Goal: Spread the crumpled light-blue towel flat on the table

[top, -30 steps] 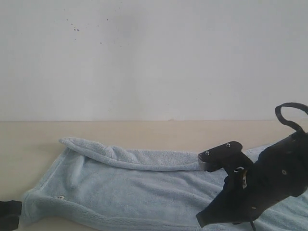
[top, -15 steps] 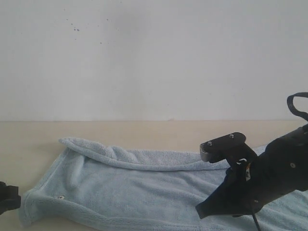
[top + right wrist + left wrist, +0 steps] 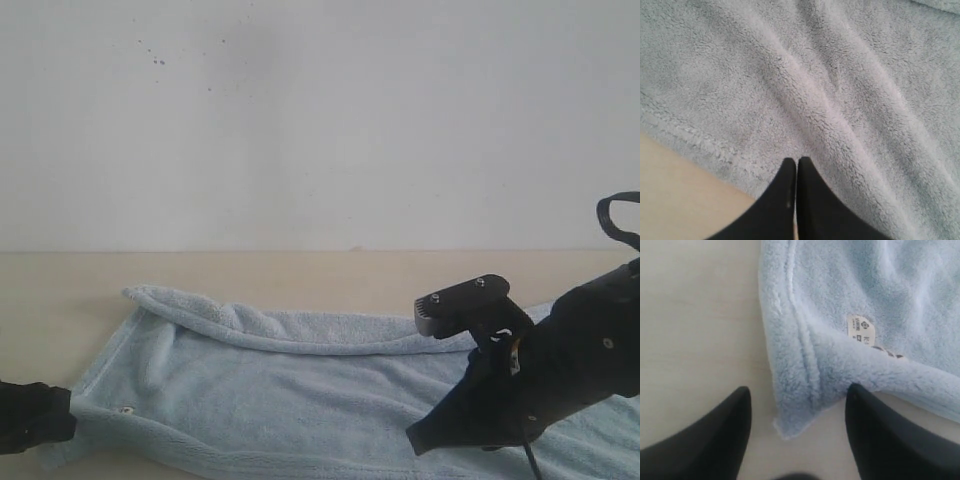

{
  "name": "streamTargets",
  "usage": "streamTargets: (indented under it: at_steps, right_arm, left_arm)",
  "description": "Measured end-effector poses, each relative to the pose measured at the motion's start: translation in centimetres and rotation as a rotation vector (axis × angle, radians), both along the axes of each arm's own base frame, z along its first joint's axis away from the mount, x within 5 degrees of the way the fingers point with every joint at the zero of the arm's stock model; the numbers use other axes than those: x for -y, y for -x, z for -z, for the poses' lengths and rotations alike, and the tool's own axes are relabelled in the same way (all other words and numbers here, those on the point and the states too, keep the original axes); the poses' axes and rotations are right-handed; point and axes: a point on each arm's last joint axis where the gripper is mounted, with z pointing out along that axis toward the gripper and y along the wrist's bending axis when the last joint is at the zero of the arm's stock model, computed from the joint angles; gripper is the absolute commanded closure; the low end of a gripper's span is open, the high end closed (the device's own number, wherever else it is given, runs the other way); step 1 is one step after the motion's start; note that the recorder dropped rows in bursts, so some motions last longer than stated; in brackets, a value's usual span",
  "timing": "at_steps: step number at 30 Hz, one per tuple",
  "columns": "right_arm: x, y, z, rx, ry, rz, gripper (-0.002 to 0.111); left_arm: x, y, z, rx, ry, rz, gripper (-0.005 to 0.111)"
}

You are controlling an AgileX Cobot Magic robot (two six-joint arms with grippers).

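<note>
The light-blue towel [image 3: 280, 380] lies spread along the beige table [image 3: 300, 270], its far long edge folded over toward me. Its white label [image 3: 125, 409] sits near the front left corner. My left gripper [image 3: 62, 418] is at that corner. In the left wrist view it [image 3: 799, 392] is open, and the towel corner [image 3: 790, 422] lies between the fingers, with the label [image 3: 860, 330] just beyond. My right gripper [image 3: 416, 443] points down over the towel's right part. In the right wrist view it [image 3: 796, 161] is shut, tips together above the towel [image 3: 840, 90], with nothing visibly pinched.
A plain white wall [image 3: 320, 120] rises behind the table. Bare table shows left of the towel corner [image 3: 695, 330] and beside the towel's hem under the right gripper [image 3: 675, 195]. The right arm's black body [image 3: 580, 360] fills the lower right.
My left gripper has moved right, up to the towel's front left corner. My right arm lifted slightly off the towel a second ago and has held still since.
</note>
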Motion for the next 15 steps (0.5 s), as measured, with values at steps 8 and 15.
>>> streamTargets:
  at_steps: [8, 15]
  right_arm:
    - [-0.1, -0.1, -0.1, 0.007, -0.015, 0.008, 0.108]
    - [-0.1, -0.1, -0.1, 0.004, -0.021, 0.014, 0.108]
  left_arm:
    - [0.0, -0.9, 1.6, -0.038, 0.008, 0.014, 0.053]
    - [0.0, -1.6, 2.0, -0.041, 0.03, -0.002, 0.086]
